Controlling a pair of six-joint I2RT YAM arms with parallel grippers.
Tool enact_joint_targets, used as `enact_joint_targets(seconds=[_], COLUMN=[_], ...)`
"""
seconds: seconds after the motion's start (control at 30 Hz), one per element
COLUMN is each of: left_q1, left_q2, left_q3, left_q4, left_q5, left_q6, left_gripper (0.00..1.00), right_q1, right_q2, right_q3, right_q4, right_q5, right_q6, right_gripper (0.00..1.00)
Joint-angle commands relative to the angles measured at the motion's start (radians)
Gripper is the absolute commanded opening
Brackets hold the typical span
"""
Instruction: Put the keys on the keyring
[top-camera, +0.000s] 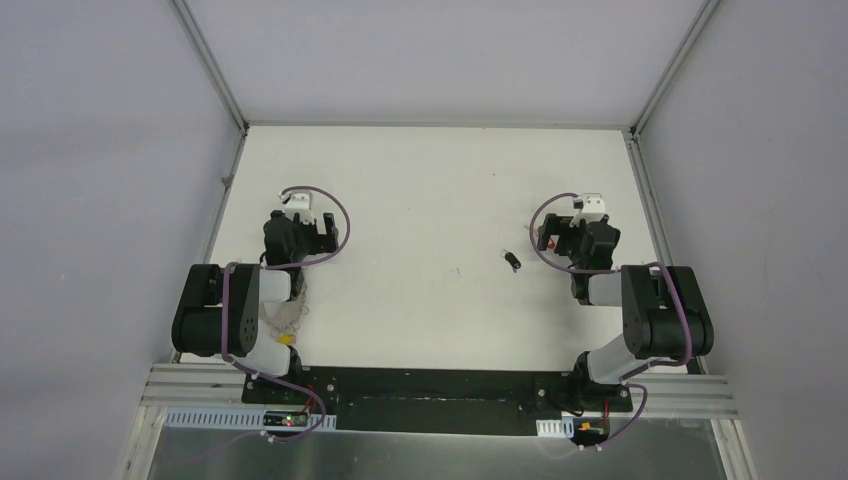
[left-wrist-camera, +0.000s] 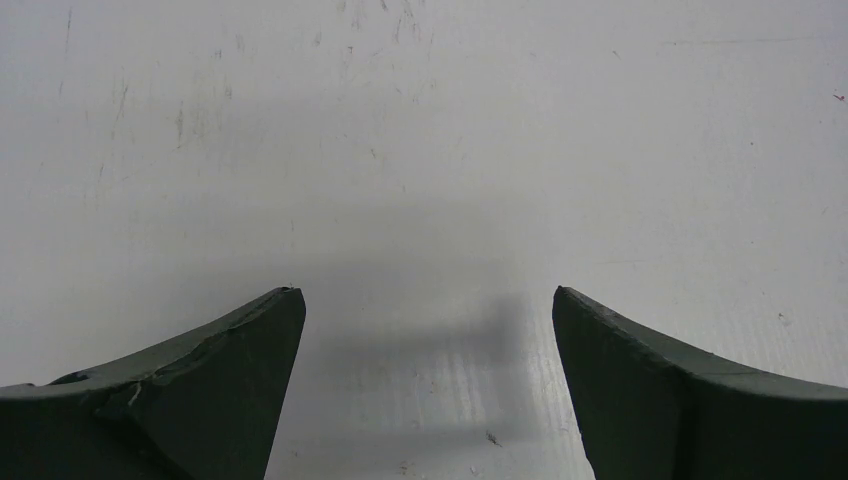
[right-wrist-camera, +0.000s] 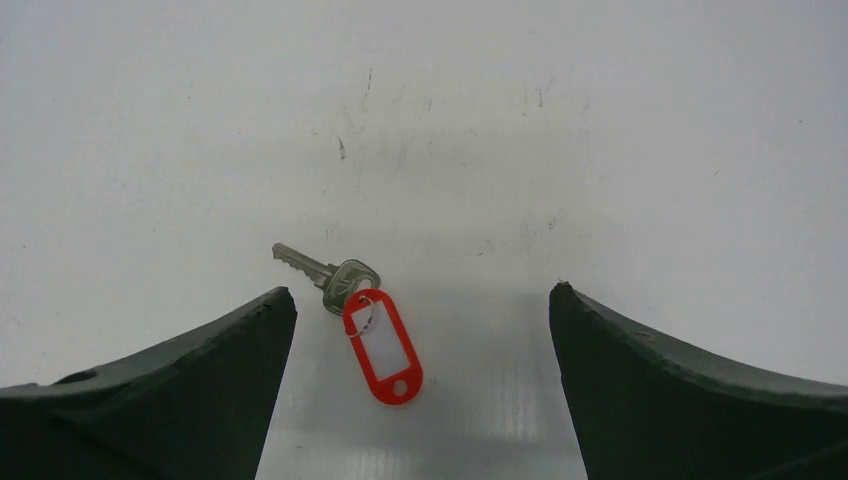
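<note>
Between the spread fingers of my right claw a silvery key lies flat on the table, a red tag ringed to its head. Left of the key, apart, sits a small dark thing I cannot make out. Far left of the key, my left claw hangs spread too.

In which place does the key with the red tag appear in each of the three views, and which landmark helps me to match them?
Top external: the tagged key is a small red spot, right of centre, at the left side of the right gripper.
Left wrist: not in it.
Right wrist: the tagged key lies low and left of centre, inside the open right gripper.
Shared landmark: the right gripper, close to the key in both views.
</note>
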Motion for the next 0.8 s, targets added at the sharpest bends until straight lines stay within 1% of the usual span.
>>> enact_joint_targets(seconds=[0.0,0.33,0.4,0.43,0.47,0.5,0.53,0.57,0.6,0.63,0.67,0.7,0.73,0.77], left_q1=[-0.009,-0.009,-0.009,-0.009,-0.009,-0.009,-0.009,-0.008,-0.008,-0.009,-0.009,-0.009,-0.009,-0.009], left_q2=[0.0,0.0,-0.003,-0.025,-0.068,-0.129,-0.175,-0.208,-0.233,-0.255,-0.267,-0.28,-0.293,-0.306], left_q3=[0.028,0.028,0.039,0.054,0.093,0.152,0.227,0.298,0.359,0.411,0.455,0.476,0.491,0.502], left_q4=[0.017,0.019,0.004,-0.042,-0.141,-0.324,-0.493,-0.643,-0.779,-0.92,-0.989,-1.05,-1.097,-1.143], left_q5=[-0.006,-0.004,-0.036,-0.053,-0.065,-0.086,-0.129,-0.15,-0.17,-0.164,-0.16,-0.159,-0.142,-0.119], left_q6=[0.013,0.012,-0.001,-0.007,-0.014,-0.047,-0.098,-0.153,-0.188,-0.216,-0.24,-0.267,-0.304,-0.335], left_gripper=[0.99,0.99,0.99,0.99,0.99,0.99,0.99,0.99,0.99,0.99,0.99,0.99,0.99,0.99], right_q1=[-0.001,-0.001,-0.001,-0.001,-0.001,-0.001,-0.001,-0.001,-0.001,-0.001,-0.001,-0.001,-0.017,-0.028], right_q2=[-0.002,-0.001,0.002,0.001,-0.002,-0.007,-0.029,-0.063,-0.099,-0.132,-0.141,-0.141,-0.134,-0.126], right_q3=[0.007,0.007,0.011,0.01,0.008,0.015,0.038,0.078,0.142,0.214,0.326,0.418,0.496,0.563], right_q4=[0.037,0.036,0.033,0.033,0.032,0.025,-0.027,-0.129,-0.261,-0.471,-0.634,-0.8,-0.977,-1.086], right_q5=[0.008,0.008,0.008,0.008,0.01,0.022,0.056,0.082,0.138,0.199,0.3,0.376,0.395,0.357], right_q6=[0.011,0.011,0.01,0.01,0.011,0.016,0.028,0.04,0.056,0.102,0.246,0.355,0.422,0.438], right_gripper=[1.0,1.0,1.0,1.0,1.0,1.0,1.0,1.0,1.0,1.0,1.0,1.0,1.0,1.0])
